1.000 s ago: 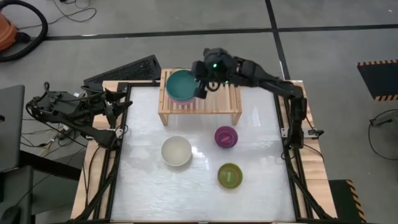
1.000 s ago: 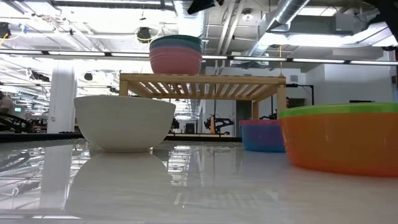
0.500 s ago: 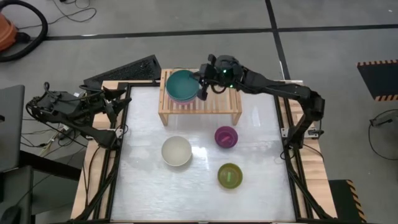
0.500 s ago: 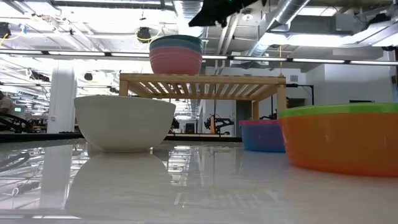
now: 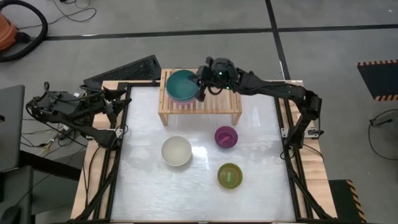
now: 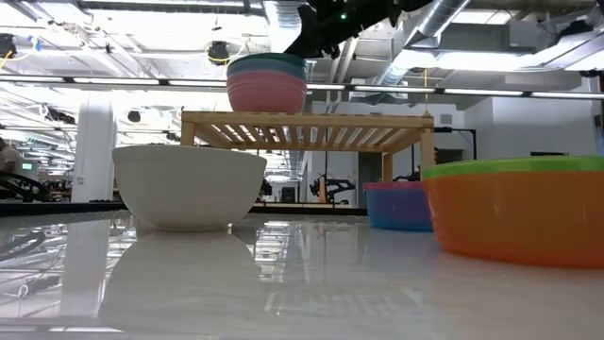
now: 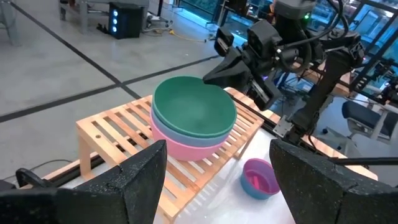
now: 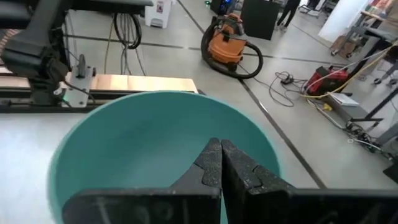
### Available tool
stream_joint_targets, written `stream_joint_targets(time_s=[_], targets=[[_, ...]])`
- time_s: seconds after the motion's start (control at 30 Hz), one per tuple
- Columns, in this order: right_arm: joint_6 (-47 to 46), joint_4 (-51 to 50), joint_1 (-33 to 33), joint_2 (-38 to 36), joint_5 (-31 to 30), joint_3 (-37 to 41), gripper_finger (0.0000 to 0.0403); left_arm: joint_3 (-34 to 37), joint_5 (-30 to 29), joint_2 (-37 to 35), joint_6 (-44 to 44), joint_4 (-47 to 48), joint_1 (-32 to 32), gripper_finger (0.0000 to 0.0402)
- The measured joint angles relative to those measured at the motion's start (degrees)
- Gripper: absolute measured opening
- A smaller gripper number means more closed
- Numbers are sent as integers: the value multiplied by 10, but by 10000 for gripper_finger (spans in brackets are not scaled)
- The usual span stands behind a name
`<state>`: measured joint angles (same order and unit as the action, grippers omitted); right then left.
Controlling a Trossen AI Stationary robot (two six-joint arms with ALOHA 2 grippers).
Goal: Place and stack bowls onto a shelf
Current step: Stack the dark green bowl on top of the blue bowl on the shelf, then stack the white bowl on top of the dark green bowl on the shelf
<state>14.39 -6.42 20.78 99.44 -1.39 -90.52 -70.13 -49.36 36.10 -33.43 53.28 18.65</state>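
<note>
A stack of three large bowls, pink under blue-grey under teal [image 5: 181,85], sits on the left end of the light-wood shelf [image 5: 214,102]. My right gripper [image 5: 201,92] is shut. It hangs at the teal bowl's right rim [image 8: 261,140], with no gap between them in the low view [image 6: 307,42]. On the table stand a cream-white bowl [image 5: 176,151], a purple bowl [image 5: 226,136] nested with a cyan one [image 6: 396,208], and an olive-green bowl [image 5: 230,176] inside an orange-red one [image 6: 514,217]. My left gripper [image 7: 217,155] is open and waits at the table's left edge [image 5: 121,102].
The shelf's slats to the right of the stack are bare [image 5: 221,93]. A black slatted panel [image 5: 124,70] lies beyond the table's far left corner. Open tabletop lies between the shelf and the loose bowls, and along the near edge [image 5: 186,199].
My right gripper has come down a little toward the bowl stack on the shelf while its arm stretched out. It stays shut. The bowls have not moved.
</note>
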Motion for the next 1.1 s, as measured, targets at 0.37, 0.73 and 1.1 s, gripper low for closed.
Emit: stream_joint_targets(time_s=[0.37,0.73,1.1], targets=[[15,-2,7,11,0,-1,20,0,0,0,-2,0,0,268],[-38,-35,-70,-84,63,-3,55,0,1,0,-4,0,0,268],[-19,-167,-252,-8,78,-1,167,0,41,0,21,0,0,268]])
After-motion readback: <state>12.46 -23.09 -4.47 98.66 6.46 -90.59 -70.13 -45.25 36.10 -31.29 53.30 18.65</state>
